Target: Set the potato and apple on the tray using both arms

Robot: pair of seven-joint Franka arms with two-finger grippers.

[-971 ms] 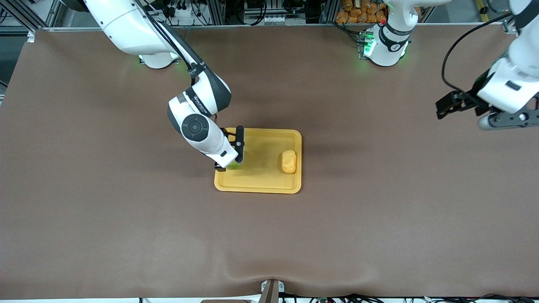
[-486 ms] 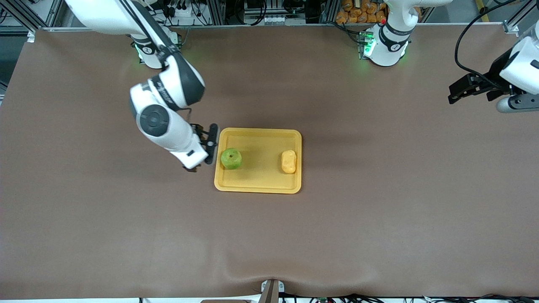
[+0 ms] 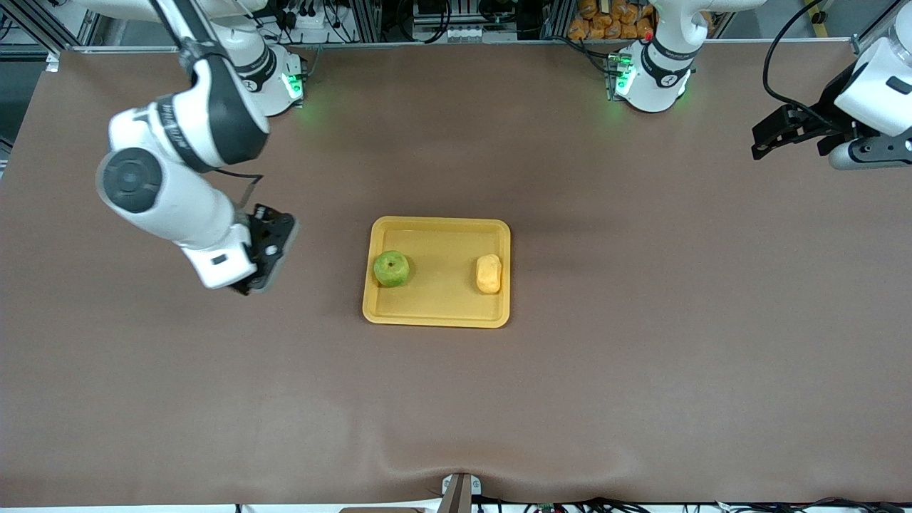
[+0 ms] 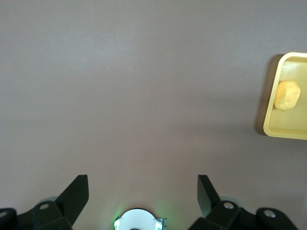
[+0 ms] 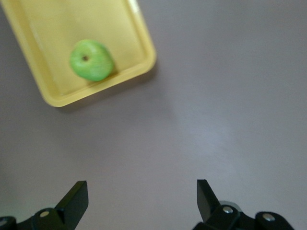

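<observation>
Since the earlier frames, the right hand (image 3: 265,251) has been drawn away from the apple (image 3: 391,268) and is now held over bare bench (image 3: 214,399) toward the right arm's end, fingers spread wide and empty. Both the apple and the potato (image 3: 489,273) are seen resting apart on the tray (image 3: 438,313). Over the bench's other end, the left hand (image 3: 787,133) is raised, likewise wide open and empty. No legible writing can be made out.

No legible text, label or number on anything
</observation>
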